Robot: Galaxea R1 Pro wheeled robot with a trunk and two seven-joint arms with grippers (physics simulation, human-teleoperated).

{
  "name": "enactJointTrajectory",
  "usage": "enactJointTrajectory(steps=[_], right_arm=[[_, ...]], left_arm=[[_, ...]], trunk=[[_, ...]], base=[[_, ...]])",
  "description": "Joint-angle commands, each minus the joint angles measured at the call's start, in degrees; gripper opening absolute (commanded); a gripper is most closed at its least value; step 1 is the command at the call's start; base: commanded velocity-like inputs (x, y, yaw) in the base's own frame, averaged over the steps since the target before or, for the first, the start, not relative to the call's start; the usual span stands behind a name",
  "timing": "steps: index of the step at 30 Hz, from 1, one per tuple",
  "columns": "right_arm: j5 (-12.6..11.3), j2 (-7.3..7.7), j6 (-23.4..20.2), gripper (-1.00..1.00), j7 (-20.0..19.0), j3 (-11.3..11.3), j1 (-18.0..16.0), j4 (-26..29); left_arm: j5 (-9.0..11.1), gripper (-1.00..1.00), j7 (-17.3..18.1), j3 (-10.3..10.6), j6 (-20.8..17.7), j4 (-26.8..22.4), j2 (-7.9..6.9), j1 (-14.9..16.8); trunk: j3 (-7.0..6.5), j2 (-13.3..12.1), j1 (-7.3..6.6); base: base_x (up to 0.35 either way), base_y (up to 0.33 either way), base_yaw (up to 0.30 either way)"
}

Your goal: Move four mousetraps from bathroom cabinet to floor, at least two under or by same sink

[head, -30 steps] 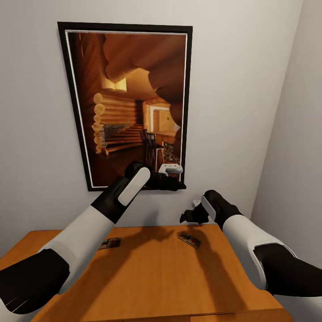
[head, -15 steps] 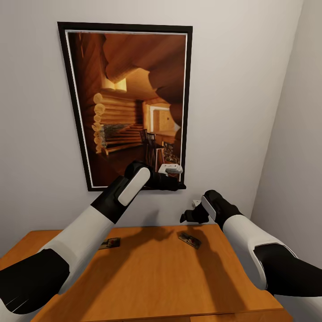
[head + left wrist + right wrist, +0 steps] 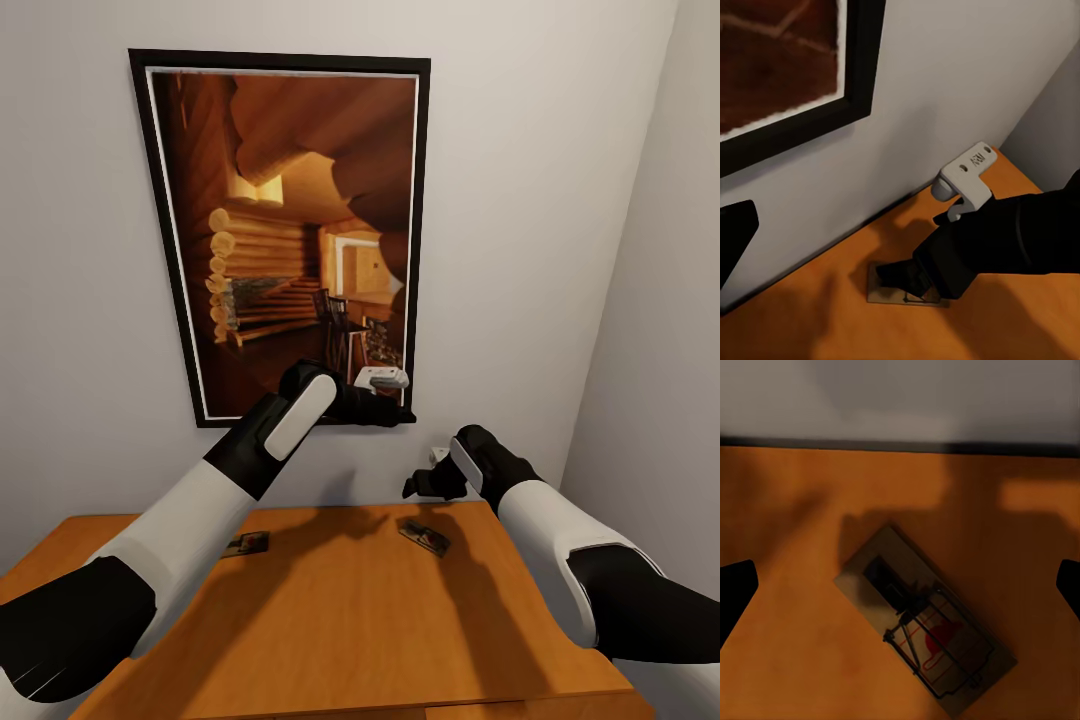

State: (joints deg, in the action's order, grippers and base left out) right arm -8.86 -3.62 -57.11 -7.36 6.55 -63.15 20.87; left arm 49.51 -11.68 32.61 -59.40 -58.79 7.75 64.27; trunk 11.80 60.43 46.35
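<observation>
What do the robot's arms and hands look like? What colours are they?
Both arms are smooth white shells with black sections at the joints and wrists. The left hand and right hand are black, and a small white bracket with tiny dark lettering sits by the right wrist.

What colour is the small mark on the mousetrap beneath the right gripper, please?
Red, on the mousetrap; clearest in the right wrist view.

White forearms, black elbows and wrists, black claws

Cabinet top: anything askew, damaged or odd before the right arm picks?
Nothing damaged or spilled. Two mousetraps lie flat on the cabinet: the right mousetrap sits at an angle to the wall below the open right gripper; the left mousetrap is half hidden behind the left arm.
</observation>
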Motion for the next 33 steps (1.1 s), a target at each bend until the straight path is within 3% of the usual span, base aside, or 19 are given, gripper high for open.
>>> enactJointTrajectory(steps=[1,13,33], right_arm=[[-0.5,0.05,-0.2,1.0,0.1,0.5,0.0,0.1],[-0.5,0.01,-0.2,1.0,0.1,0.5,0.0,0.1],[-0.4,0.05,-0.1,1.0,0.5,0.5,0.0,0.3]], left_arm=[[0.6,1.0,-0.6,0.1,-0.1,0.0,-0.01,0.1],[0.7,1.0,-0.6,0.1,-0.1,0.3,-0.07,0.1],[0.9,1.0,-0.5,0.0,-0.2,0.5,-0.11,0.1]], trunk=[[0.08,0.1,0.01],[0.08,0.1,0.01],[3.5,7.7,4.18]], base=[[0.0,0.0,0.0],[0.0,0.0,0.0],[0.0,0.0,0.0]])
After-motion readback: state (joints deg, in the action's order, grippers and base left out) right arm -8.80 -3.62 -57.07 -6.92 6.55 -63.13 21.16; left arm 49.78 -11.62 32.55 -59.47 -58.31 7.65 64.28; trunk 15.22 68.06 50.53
